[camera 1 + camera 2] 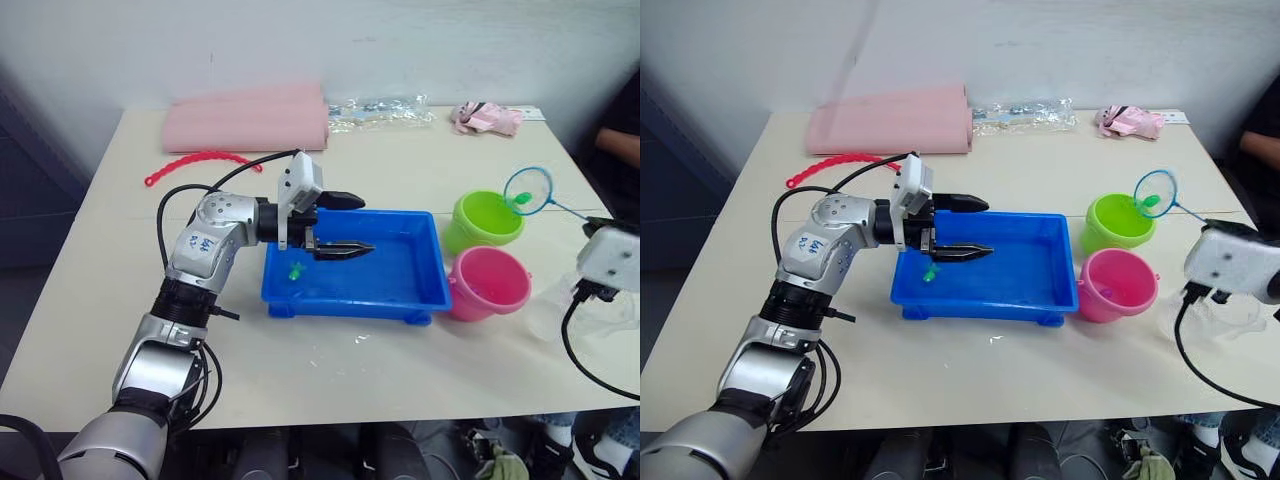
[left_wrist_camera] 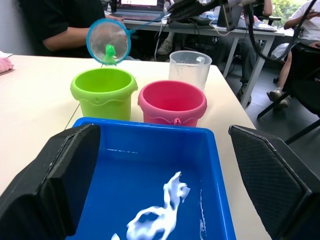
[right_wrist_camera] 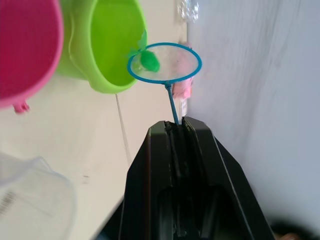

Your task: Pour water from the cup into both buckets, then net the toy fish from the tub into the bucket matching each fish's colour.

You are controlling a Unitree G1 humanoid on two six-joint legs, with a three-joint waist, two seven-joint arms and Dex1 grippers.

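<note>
Cream table [image 1: 400, 370] | blue tub [image 1: 400, 290] centre, one green fish [image 1: 296, 270] inside, below the left gripper [image 1: 345, 225], fingers apart | green bucket [image 1: 487, 220], pink bucket [image 1: 489, 283], clear cup [image 2: 189, 68] beside the tub | right gripper [image 3: 176, 131] clamps the net [image 1: 528, 190] handle; hoop with a green fish [image 3: 149, 61] above the green bucket | no legible writing.

The tub [image 1: 420, 290] is bright blue, with one small green fish [image 1: 296, 270] in it. One bucket [image 1: 487, 222] is lime green, the other bucket [image 1: 490, 283] pink. The net [image 1: 528, 190] has a blue hoop with clear mesh and holds a green fish [image 3: 149, 61]. The cup [image 2: 189, 68] is clear and colourless. Both the left gripper [image 1: 345, 225] and the right gripper [image 3: 177, 127] have black fingers. The surface [image 1: 400, 150] is pale cream, bearing a folded pink cloth [image 1: 248, 120] and a red beaded strip [image 1: 195, 163].
</note>
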